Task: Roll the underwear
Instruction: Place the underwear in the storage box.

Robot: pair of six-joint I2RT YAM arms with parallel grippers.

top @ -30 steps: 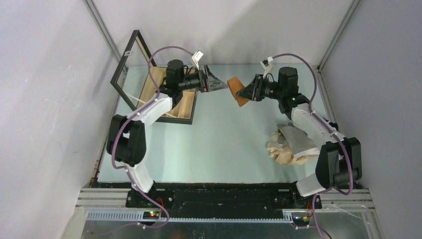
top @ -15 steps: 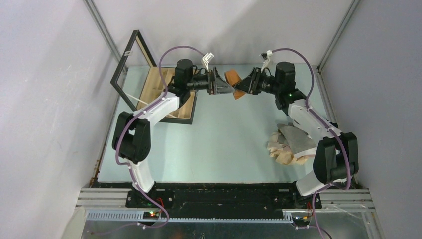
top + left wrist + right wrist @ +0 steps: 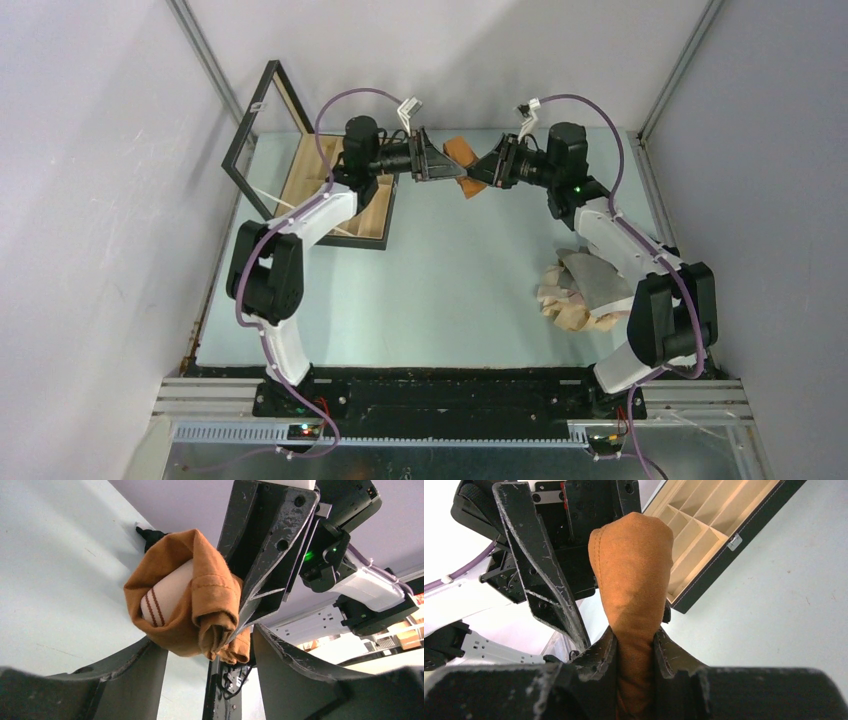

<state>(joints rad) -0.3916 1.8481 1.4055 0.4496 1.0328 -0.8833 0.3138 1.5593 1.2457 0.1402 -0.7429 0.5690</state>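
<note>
Your right gripper point(image 3: 631, 647) pinches the rust-brown underwear point(image 3: 634, 565) roll. The left gripper point(image 3: 202, 655) stands wide around it, apparently not touching. Close it mid-roll before releasing.

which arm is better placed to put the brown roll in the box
Left, probably. The box lies beside that arm, and the left claw stands open around the roll. The right claw grips the roll but would have to reach across.
</note>
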